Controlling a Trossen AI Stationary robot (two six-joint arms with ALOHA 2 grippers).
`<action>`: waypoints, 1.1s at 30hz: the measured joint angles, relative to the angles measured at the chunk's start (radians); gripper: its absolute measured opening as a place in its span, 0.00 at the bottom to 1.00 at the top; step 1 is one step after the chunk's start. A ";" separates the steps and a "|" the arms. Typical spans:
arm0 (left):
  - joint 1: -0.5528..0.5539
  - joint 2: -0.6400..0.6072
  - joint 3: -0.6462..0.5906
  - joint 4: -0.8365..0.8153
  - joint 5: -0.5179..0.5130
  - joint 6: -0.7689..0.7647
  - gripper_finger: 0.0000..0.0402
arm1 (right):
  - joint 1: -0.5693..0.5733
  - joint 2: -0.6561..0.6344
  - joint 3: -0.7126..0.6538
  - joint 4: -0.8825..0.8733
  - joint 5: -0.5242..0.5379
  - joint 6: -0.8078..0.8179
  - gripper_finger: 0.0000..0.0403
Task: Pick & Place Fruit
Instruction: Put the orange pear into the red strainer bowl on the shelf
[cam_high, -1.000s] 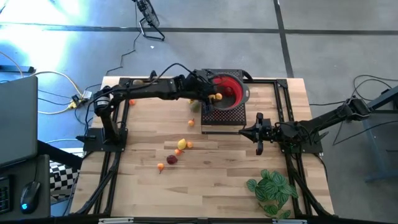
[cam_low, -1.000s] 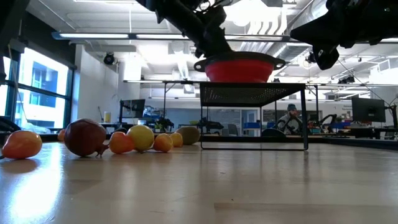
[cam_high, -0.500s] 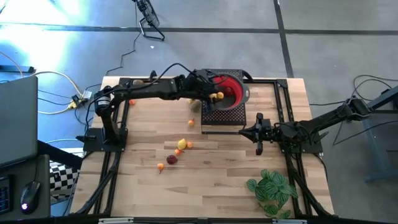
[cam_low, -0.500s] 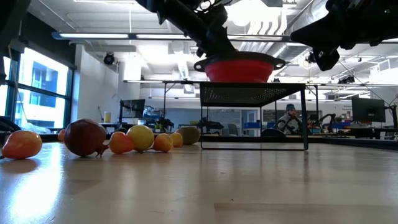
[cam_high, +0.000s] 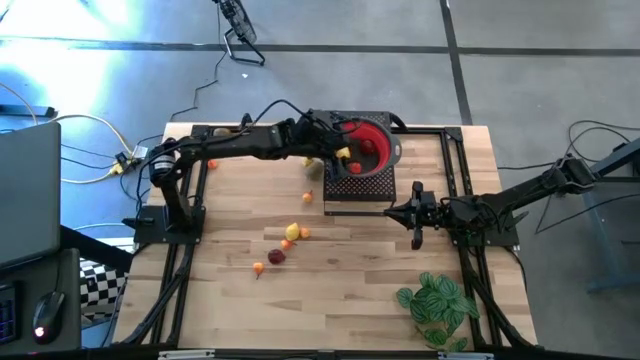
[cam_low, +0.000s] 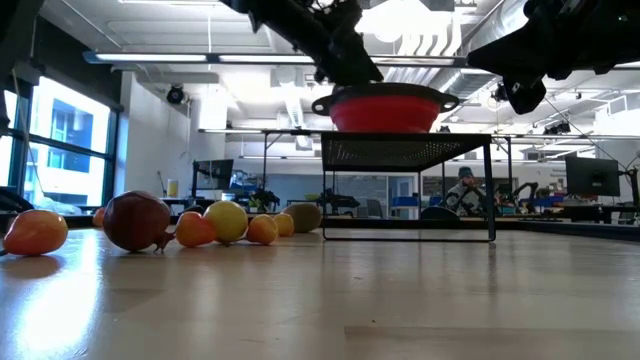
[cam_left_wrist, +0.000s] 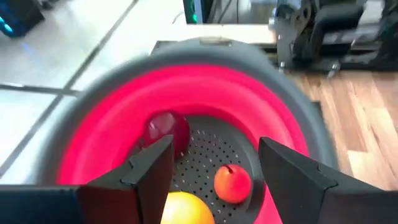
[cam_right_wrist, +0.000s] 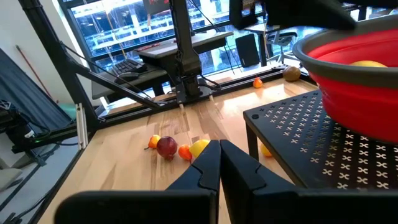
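The red bowl (cam_high: 372, 147) stands on a black perforated stand (cam_high: 358, 185) at the table's far side. My left gripper (cam_high: 338, 152) hangs open over the bowl's left rim (cam_left_wrist: 93, 143). In the bowl lie a dark red fruit (cam_left_wrist: 166, 127) and an orange one (cam_left_wrist: 233, 182). A yellow fruit (cam_left_wrist: 185, 210) shows low between my fingers, near one finger and well apart from the other. Several more fruits (cam_high: 290, 240) lie on the table's middle. My right gripper (cam_high: 417, 215) waits shut to the right of the stand, holding nothing. My left gripper stands open above the bowl, slanting down from the table's left. Whether one finger (cam_left_wrist: 152, 177) touches the yellow fruit's side (cam_left_wrist: 171, 208), I cannot tell. The other finger (cam_left_wrist: 292, 177) is plainly apart from it.
A green leafy plant (cam_high: 437, 305) sits at the near right corner. Small fruits lie near the left arm's base (cam_high: 212, 164) and left of the stand (cam_high: 308, 196). In the low view a row of fruits (cam_low: 137, 220) lies left of the stand's legs (cam_low: 325, 195).
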 joint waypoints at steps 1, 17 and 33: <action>0.000 -0.015 0.000 -0.008 0.000 0.007 0.57 | 0.000 0.000 0.000 0.000 0.000 0.000 0.00; 0.000 -0.214 0.001 -0.208 0.003 0.085 0.46 | 0.000 0.000 0.000 0.003 0.000 0.004 0.00; -0.009 -0.240 0.001 -0.437 0.216 0.108 0.03 | 0.000 0.000 0.000 -0.015 0.000 0.027 0.00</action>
